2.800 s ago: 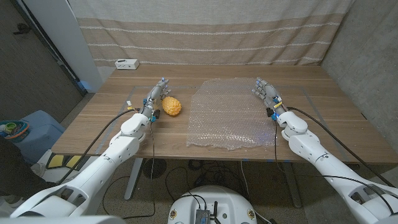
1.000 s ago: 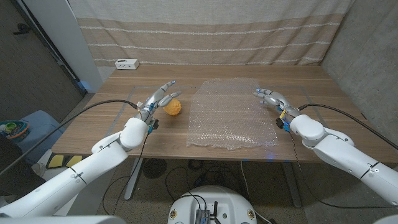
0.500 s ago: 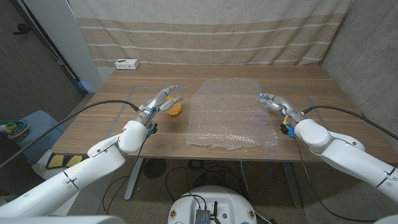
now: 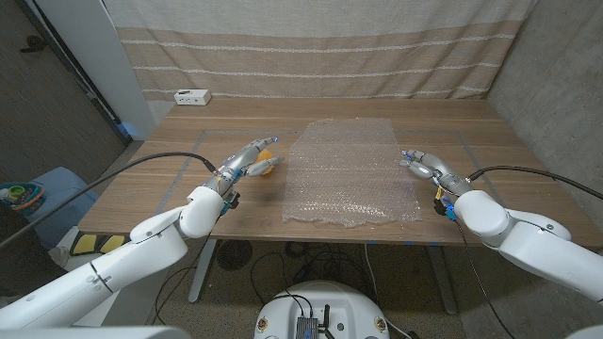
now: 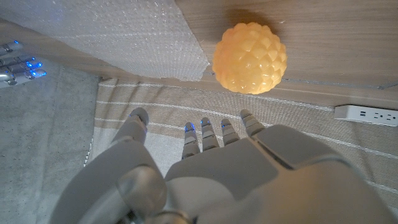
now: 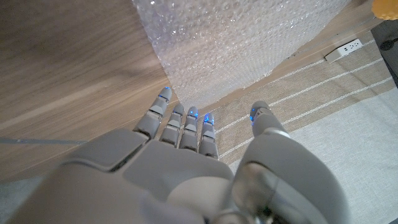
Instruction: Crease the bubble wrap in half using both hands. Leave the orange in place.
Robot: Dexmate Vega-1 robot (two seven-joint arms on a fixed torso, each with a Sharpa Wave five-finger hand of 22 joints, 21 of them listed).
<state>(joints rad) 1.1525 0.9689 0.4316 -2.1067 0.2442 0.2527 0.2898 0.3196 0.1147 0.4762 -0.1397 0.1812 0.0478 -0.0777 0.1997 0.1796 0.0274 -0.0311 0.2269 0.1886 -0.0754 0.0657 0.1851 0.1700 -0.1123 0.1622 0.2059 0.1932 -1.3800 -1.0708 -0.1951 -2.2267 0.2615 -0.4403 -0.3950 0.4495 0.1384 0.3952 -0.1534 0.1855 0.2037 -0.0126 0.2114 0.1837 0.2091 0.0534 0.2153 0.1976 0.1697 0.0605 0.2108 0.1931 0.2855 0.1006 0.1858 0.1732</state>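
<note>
A clear sheet of bubble wrap (image 4: pixel 344 174) lies spread flat on the wooden table (image 4: pixel 452 122); it also shows in the wrist views (image 5: pixel 124 34) (image 6: pixel 236 43). The knobbly orange (image 4: pixel 268 162) (image 5: pixel 249 58) sits just left of the sheet. My left hand (image 4: pixel 243 162) (image 5: pixel 205 174) hovers beside the orange with its fingers apart and reaching toward it, holding nothing. My right hand (image 4: pixel 424 167) (image 6: pixel 186 174) is at the sheet's right edge, fingers extended toward it and empty. Its fingertips do not touch the wrap.
A white power strip (image 4: pixel 191 96) (image 5: pixel 367 115) lies at the table's back left corner. A striped curtain (image 4: pixel 311 56) hangs behind the table. A blue object (image 4: pixel 42 193) stands on the floor to the left.
Both arms have shifted and their hands have drawn toward the table's near side. The left hand's fingers now partly cover the orange; the right hand sits nearer along the sheet's right edge.
</note>
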